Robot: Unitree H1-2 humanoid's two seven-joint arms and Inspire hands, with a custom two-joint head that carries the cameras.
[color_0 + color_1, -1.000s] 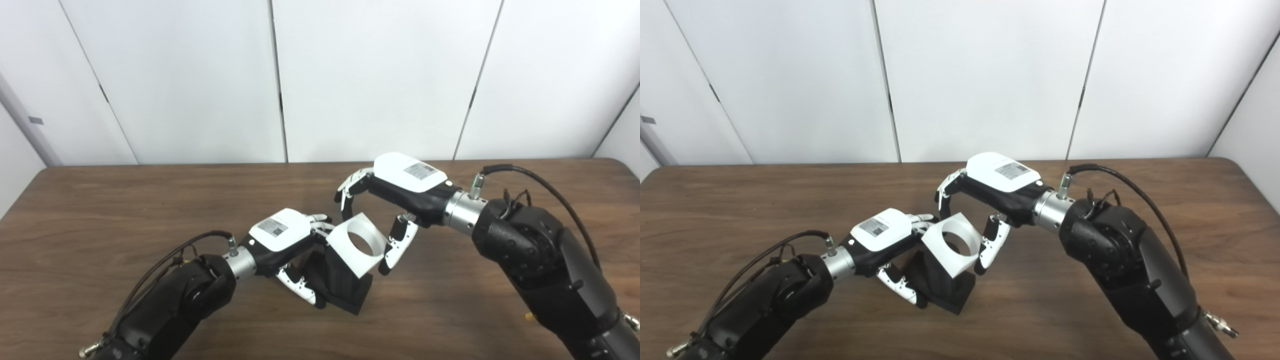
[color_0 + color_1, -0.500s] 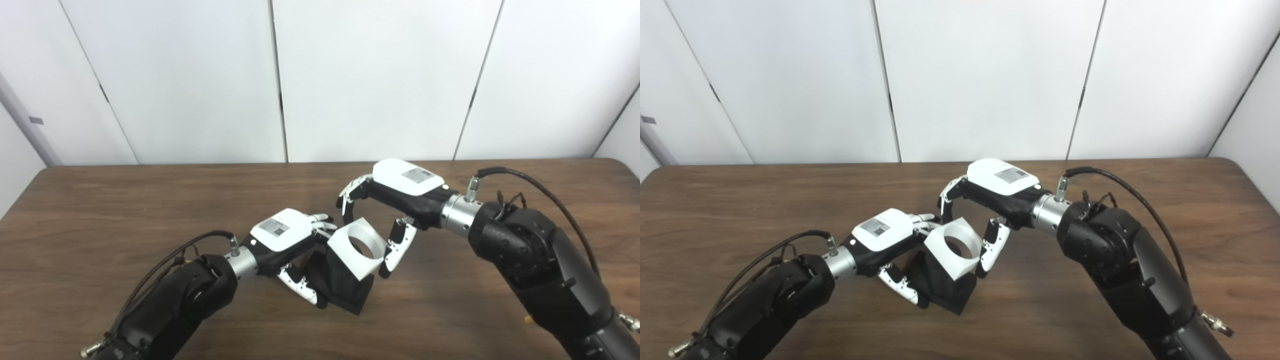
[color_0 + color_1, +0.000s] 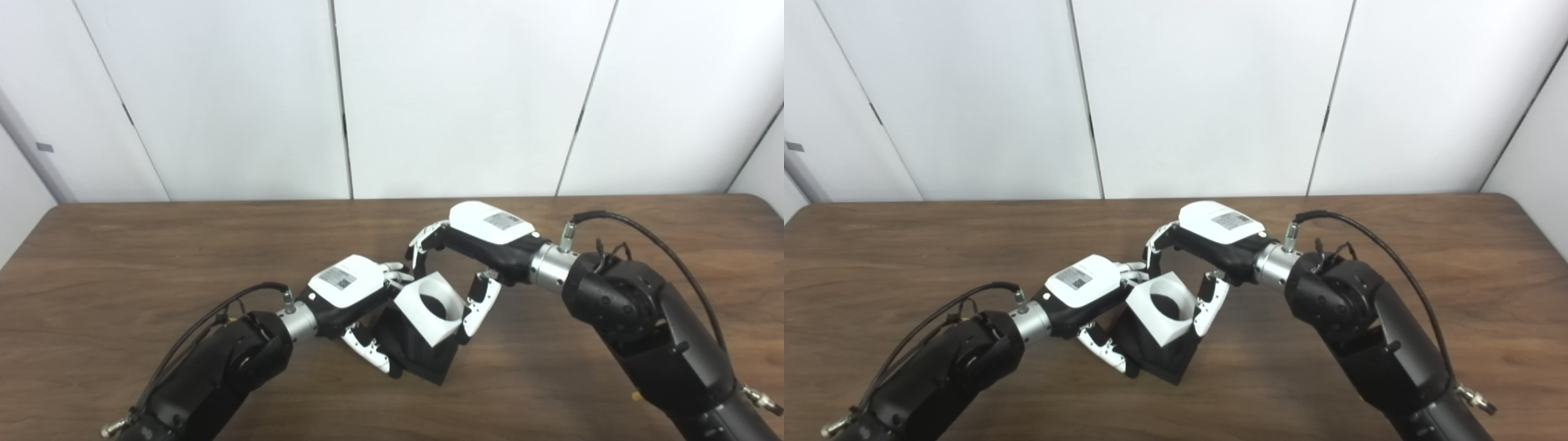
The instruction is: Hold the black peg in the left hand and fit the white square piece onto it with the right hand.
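Dark brown wood-grain worktop with rounded far corners spans the view. Behind it, plain white wall panels divided by thin dark vertical seams.

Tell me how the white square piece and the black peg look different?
The white square piece is white with a big round hole; the black peg is black and blocky. The white piece sits on top, held by the right robot hand; the black peg is beneath, gripped by the left robot hand. Both are tilted.
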